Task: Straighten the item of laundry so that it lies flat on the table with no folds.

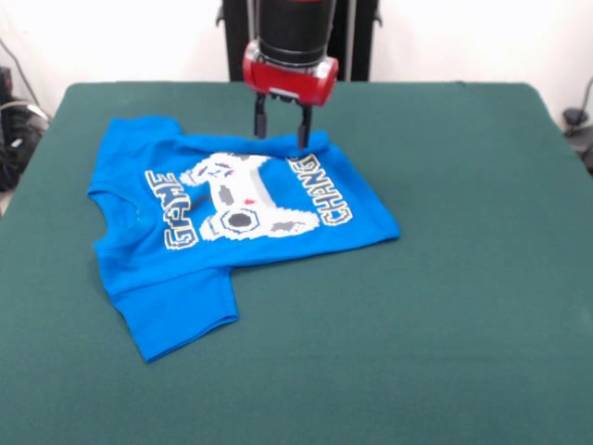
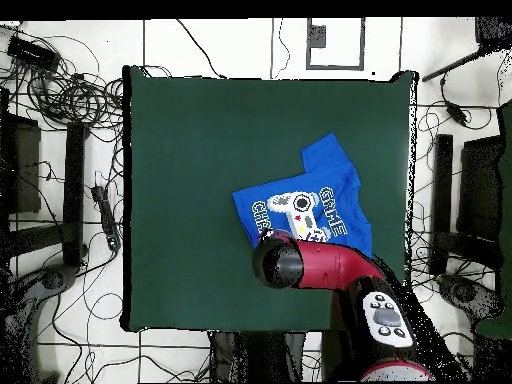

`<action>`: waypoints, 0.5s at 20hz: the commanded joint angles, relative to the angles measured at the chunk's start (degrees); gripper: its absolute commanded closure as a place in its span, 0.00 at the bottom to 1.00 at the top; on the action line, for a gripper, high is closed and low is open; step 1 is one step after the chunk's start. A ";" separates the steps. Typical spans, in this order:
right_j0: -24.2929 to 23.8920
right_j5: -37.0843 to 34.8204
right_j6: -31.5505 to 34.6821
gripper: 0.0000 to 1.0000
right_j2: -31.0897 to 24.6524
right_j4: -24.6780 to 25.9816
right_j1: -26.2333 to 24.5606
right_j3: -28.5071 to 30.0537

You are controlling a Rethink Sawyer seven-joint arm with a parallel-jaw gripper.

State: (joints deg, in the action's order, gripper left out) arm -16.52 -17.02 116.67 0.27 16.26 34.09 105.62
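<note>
Green felt of the worktop (image 1: 445, 352) fills the front view's foreground, bare from about 4 to 8 o'clock. Left of centre, toward 10 o'clock, lies the item of laundry (image 1: 232, 232), a bright blue short-sleeved shirt turned sideways, its collar at 9 o'clock and its hem end at 3 o'clock. One sleeve spreads toward 7 o'clock, the other toward 11 o'clock. White-and-grey controller print and the words "GAME" and "CHANG…" show; the last letters run under a fold along the far edge, where the cloth is doubled over. At 12 o'clock the tool (image 1: 281, 125) hangs from a red and black arm, its two dark fingers (image 1: 261, 119) spread apart with a gap between them, tips at the shirt's folded far edge; whether they touch the cloth I cannot tell.

From overhead, the shirt (image 2: 320, 195) sits right of the worktop's (image 2: 190, 180) centre, toward 3 o'clock, one sleeve pointing to 1 o'clock. The arm (image 2: 330, 268) reaches in from 5 o'clock and covers the shirt's lower edge and the tool itself. Cables (image 2: 70, 90) clutter the floor around the worktop.
</note>
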 commanded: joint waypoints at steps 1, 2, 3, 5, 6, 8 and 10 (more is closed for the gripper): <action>2.80 1.84 8.62 0.00 -3.33 -3.52 -6.16 -3.42; 2.92 2.02 8.66 0.00 -3.29 -3.59 -6.34 -3.44; 3.11 2.33 8.79 0.00 -3.17 -3.64 -6.59 -3.52; 3.24 2.71 8.59 0.00 -3.23 -3.55 -7.10 -3.78; 3.44 3.06 8.78 0.00 -3.18 -3.59 -7.41 -3.80; 3.70 3.26 8.94 0.00 -3.03 -3.66 -7.85 -4.18; 3.80 3.33 9.02 0.00 -3.11 -3.76 -7.92 -4.11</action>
State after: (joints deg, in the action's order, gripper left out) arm -15.42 -17.02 116.67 0.27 15.77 29.03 104.38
